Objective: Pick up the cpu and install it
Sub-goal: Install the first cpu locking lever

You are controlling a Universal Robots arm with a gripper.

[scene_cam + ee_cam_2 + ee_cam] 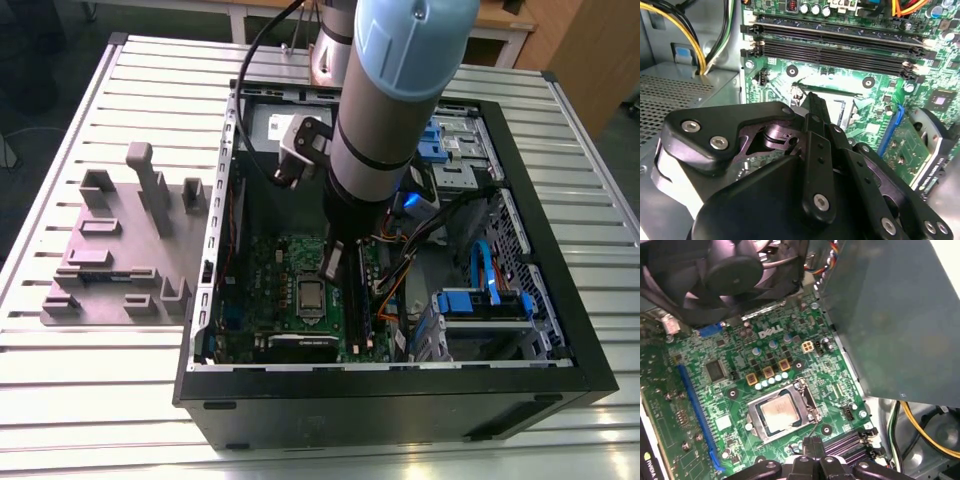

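While the cpu (781, 412) sits in its socket, closed, empty fingers (812, 446) hover above.

Silvery square cpu (782, 413) (311, 296) — flat in its metal-framed socket (756, 412) on the green board (730, 390).

Dull silvery metal cpu (780, 413); glossy green board (720, 405), seemingly lacquered.

Pale blue-capped grey arm (385, 110), black, seemingly screw-studded gripper (815, 107).
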